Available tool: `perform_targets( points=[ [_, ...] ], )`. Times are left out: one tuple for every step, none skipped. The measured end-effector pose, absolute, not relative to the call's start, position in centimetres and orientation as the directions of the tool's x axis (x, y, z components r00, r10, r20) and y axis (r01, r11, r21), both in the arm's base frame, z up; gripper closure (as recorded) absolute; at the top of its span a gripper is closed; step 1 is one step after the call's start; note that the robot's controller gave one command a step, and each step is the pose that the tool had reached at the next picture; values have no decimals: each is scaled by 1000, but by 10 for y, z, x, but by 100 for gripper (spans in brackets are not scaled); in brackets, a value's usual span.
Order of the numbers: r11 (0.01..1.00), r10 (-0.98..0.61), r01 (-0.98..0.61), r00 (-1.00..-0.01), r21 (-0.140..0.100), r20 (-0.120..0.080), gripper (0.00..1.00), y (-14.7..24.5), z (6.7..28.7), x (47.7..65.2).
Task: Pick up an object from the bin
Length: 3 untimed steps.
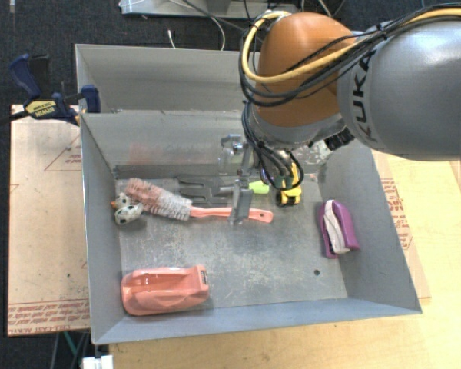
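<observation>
Pink tape dispenser [165, 289], purple-white object [338, 227], spotted toy [126, 211]

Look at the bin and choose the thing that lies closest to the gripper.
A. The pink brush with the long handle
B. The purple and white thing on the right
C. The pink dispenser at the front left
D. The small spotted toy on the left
A: the gripper is right at the handle of the pink brush, near its free end, while the other three things lie well apart from it.
</observation>
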State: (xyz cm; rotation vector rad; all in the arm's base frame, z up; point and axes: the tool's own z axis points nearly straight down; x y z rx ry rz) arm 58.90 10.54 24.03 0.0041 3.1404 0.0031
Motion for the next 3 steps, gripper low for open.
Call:
perform_targets(
  points=[
    [1000,3,3,-1000,2,-1,0,105,240,589],
    [1000,-10,-10,-1000,4,0,0,163,186,632],
    [1000,-7,-7,-1000,2,-9,0,134,188,600]
  ],
)
